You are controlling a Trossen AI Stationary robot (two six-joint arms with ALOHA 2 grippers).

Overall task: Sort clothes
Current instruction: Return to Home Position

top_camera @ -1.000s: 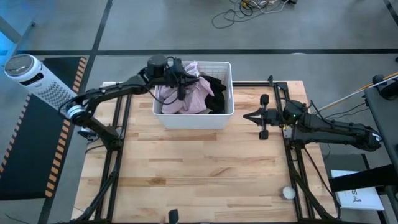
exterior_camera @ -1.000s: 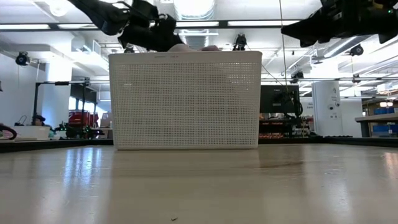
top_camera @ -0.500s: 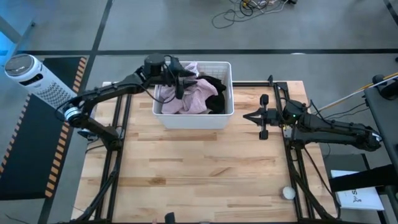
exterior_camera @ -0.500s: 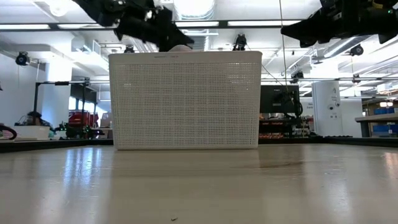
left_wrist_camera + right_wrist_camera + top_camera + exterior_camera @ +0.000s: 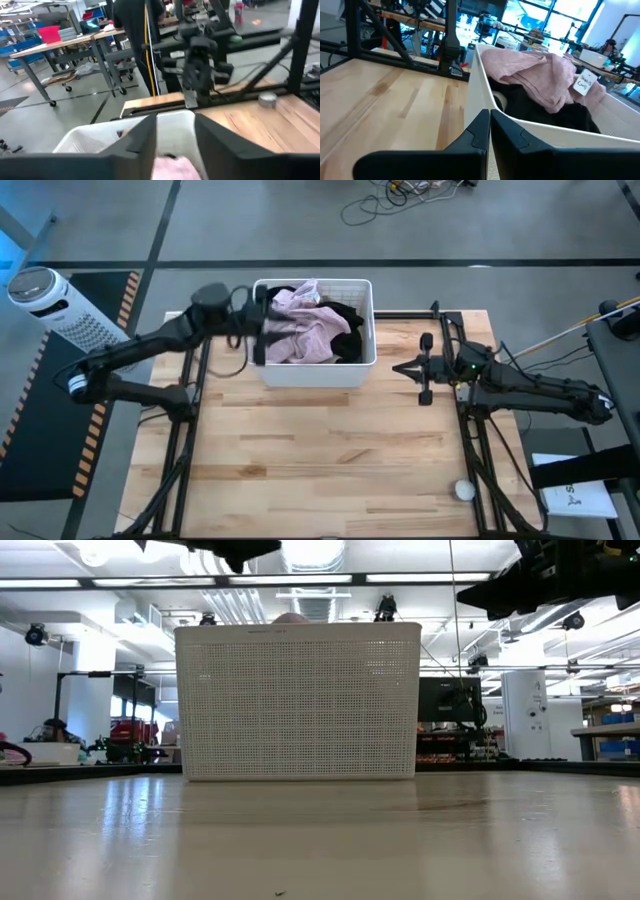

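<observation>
From above, the left gripper [image 5: 256, 332] has drawn back toward the basket's left wall, its fingers still over the clothes; half a second ago it was farther in. The pink shirt [image 5: 305, 325] lies on top inside, with a black piece [image 5: 347, 330] to its right, and no garment shows on the table [image 5: 320, 460]. The right gripper [image 5: 398, 367] waits right of the basket, unmoved. At table height the left gripper has lifted nearly out of view, and only a sliver of pink shows over the rim. The left wrist camera shows its jaws well apart, nothing between them. The right wrist camera shows jaws pressed together, empty, near the basket's corner. I judge the sorting done, with only the retreat left.
</observation>
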